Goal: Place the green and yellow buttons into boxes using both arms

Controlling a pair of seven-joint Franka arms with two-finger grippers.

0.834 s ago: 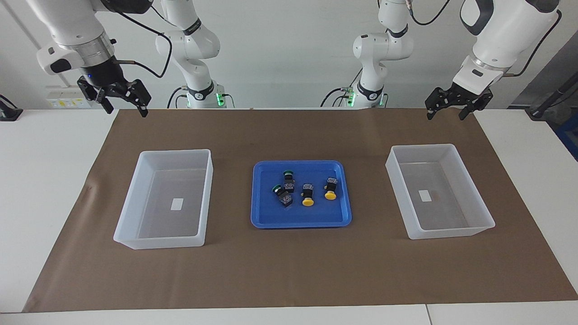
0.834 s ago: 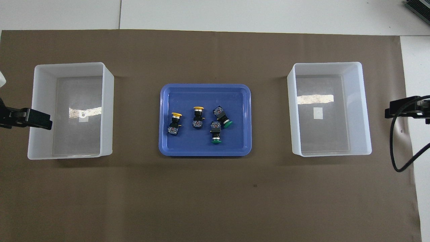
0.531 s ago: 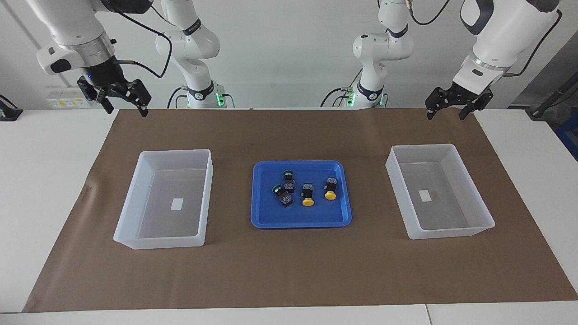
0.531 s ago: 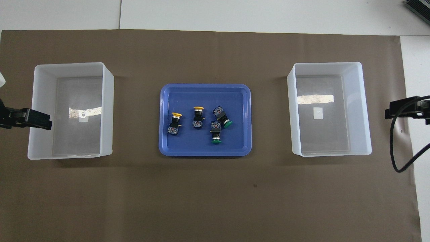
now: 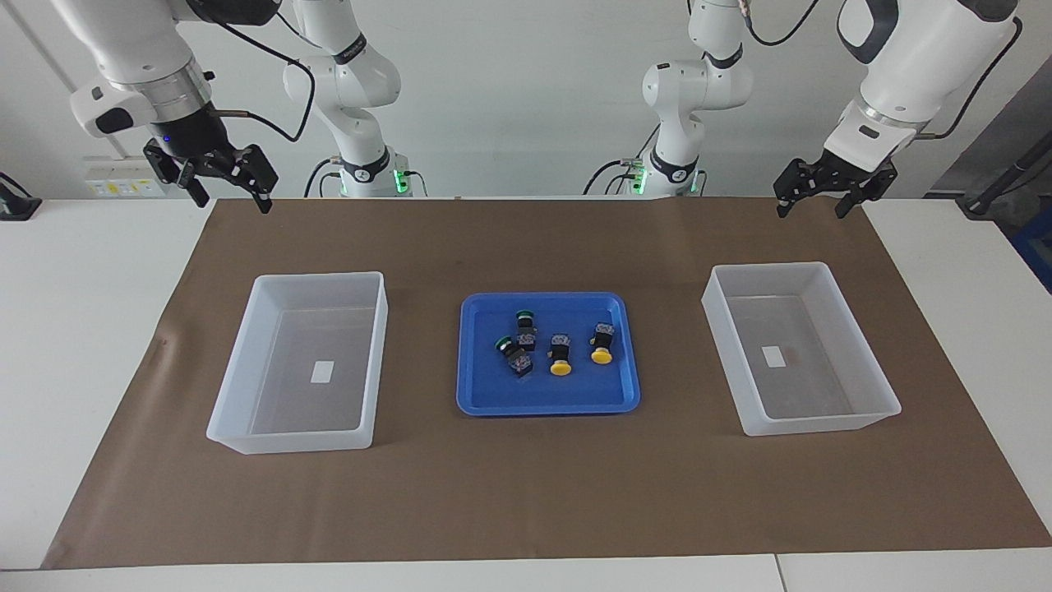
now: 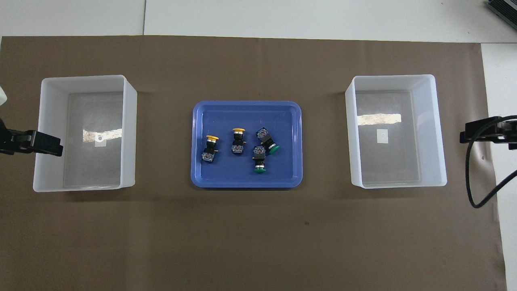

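Both sets of jaws stand apart and carry nothing. The left gripper [image 5: 814, 197] hangs in the air over the brown mat's edge at the left arm's end of the bench, and the right gripper [image 5: 222, 179] hangs likewise over the mat's corner at the right arm's end. Neither is near the work.

All four buttons lie on their sides in the blue tray [image 6: 198, 121] at the middle of the brown mat [image 5: 526, 493]. The two yellow buttons [image 6: 238, 140] sit toward the left arm's end of the tray, just beside each other; the two green buttons [image 6: 264, 141] sit toward the right arm's end, close enough that they may be touching. One empty box [image 5: 723, 284] stands at the left arm's end of the bench, well apart from the tray, and the other box [image 5: 263, 288] stands at the right arm's end, also empty.

By my reading nothing is sorted yet, and the step in hand is the first reach. Each arm needs to travel in over the tray and come down on the pair nearest it, closing across a black body rather than the round cap. The crowded green pair calls for a careful approach so one is not knocked while the other is taken.
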